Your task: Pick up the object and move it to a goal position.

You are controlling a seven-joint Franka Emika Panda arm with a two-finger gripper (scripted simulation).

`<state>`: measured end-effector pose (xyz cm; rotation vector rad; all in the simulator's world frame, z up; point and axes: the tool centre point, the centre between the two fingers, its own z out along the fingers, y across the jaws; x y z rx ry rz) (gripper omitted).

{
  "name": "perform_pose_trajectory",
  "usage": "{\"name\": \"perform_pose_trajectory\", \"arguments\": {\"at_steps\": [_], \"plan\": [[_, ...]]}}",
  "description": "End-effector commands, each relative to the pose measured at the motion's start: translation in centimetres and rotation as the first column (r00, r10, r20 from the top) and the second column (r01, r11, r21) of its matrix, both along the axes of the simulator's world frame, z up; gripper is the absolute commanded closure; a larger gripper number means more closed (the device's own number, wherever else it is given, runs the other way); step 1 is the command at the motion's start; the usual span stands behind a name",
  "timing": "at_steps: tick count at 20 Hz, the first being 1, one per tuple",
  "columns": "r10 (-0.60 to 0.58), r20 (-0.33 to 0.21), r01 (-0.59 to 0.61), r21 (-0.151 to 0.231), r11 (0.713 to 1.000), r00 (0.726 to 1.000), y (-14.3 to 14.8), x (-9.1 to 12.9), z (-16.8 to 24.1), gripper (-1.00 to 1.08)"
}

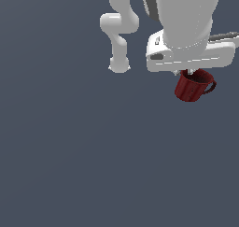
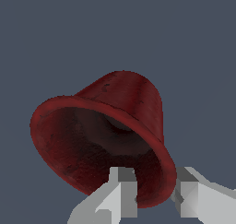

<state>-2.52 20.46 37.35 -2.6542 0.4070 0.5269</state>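
I see the mug [image 1: 191, 87] hanging directly under the white arm's hand, and it is tilted, with its loop handle [image 1: 211, 86] pointing toward the exterior view's right. The claw [image 2: 154, 193] is pinching the mug at the rim: in the wrist view one finger [image 2: 119, 196] sits inside the dark interior and the other finger [image 2: 196, 197] is on the outside of the wall, so the wall is caught between them. From the exterior view I can only see a small part of the claw, because the wide white hand covers it just above the mug. The mug is dark red, with scuffed marks on its side. Around the mug there is only an even grey-blue background, and I cannot tell whether the mug touches any surface.
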Motion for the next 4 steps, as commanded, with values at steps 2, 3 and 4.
{"name": "perform_pose_trajectory", "arguments": {"at_steps": [2,3,4], "plan": [[-0.002,0.002,0.002,0.001,1.0,1.0,0.66,-0.01,0.91,1.08],[-0.002,0.002,0.002,0.001,1.0,1.0,0.73,-0.01,0.98,1.08],[-0.002,0.002,0.002,0.001,1.0,1.0,0.75,-0.01,1.0,1.08]]}}
